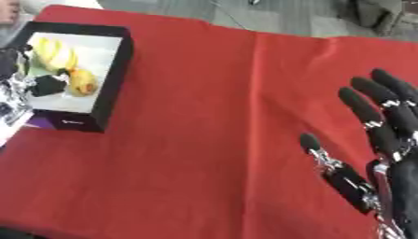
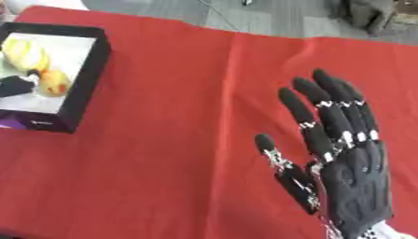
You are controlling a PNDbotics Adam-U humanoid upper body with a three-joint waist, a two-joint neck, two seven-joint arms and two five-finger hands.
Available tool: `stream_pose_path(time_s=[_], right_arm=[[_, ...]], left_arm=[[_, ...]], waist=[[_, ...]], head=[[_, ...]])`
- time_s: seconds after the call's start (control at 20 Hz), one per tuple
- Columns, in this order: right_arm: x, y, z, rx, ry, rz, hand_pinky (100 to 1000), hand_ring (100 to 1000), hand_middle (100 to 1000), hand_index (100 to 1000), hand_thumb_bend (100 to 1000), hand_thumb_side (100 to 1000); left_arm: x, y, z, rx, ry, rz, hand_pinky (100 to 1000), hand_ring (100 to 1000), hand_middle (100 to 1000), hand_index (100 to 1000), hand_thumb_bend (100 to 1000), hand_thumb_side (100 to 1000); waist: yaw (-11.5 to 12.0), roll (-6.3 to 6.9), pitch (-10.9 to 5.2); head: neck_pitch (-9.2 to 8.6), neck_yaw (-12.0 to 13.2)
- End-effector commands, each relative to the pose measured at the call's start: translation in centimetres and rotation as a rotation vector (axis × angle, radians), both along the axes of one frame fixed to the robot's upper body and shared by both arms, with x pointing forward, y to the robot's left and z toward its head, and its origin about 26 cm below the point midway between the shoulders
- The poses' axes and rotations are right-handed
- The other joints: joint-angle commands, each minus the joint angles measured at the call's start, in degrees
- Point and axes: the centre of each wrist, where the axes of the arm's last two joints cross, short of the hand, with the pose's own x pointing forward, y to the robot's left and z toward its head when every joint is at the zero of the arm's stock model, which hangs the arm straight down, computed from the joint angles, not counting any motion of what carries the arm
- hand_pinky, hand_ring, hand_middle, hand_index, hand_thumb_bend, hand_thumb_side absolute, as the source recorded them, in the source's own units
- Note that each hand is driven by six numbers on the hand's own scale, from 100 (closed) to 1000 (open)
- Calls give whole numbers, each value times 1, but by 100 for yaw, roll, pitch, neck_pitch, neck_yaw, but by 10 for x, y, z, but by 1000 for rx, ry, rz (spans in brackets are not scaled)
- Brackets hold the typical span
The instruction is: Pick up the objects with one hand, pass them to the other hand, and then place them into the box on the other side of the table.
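A black box with a white floor stands at the table's far left. Inside it lie a pale yellow, banana-like fruit and a rounder yellow-orange fruit. My left hand reaches over the box's left side, mostly cut off by the view's edge. One of its black fingertips rests beside the yellow-orange fruit, and nothing is held between its fingers. My right hand hovers open over the right of the table, its back towards me, fingers spread and straight. It holds nothing.
A red cloth covers the table. Grey floor and some dark items lie beyond the far edge. A purple-and-white strip shows at the box's near left corner.
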Motion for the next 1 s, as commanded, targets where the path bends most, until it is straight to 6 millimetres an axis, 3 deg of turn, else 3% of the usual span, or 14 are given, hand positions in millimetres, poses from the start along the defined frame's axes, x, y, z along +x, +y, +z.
stream_pose_path(time_s=[0.05,0.2,0.4,0.6,0.65,0.75,1.0], right_arm=[[2,-6,7,54,-45,-47,811,867,761,825,645,100],[4,-12,10,92,-30,-75,803,878,767,827,612,100],[7,-20,14,155,-18,-110,797,881,768,824,577,100],[8,-26,14,203,-27,-131,786,881,761,816,570,100],[8,-27,14,219,-26,-137,780,883,758,812,527,100],[9,-31,17,261,-13,-154,767,884,752,806,524,100],[15,-49,28,392,69,-178,724,898,740,781,359,100]], left_arm=[[-11,-4,29,23,-113,-16,874,790,771,899,100,698],[-27,-17,40,33,-186,-80,874,793,793,895,100,733],[-45,-25,50,5,-210,-126,874,803,825,929,100,677],[-60,-33,63,-69,-258,-198,809,752,757,877,100,592],[-65,-36,66,-96,-275,-234,785,733,739,867,100,583],[-77,-44,70,-174,-316,-342,749,700,694,848,100,625],[-100,-62,67,-398,-438,-599,727,703,713,826,100,675]], waist=[[20,46,-136],[21,56,-155],[0,74,-183],[-15,92,-197],[-16,95,-197],[-21,97,-198],[-59,78,-217]], head=[[19,-132],[63,-273],[89,-392],[95,-458],[96,-466],[99,-497],[92,-586]])
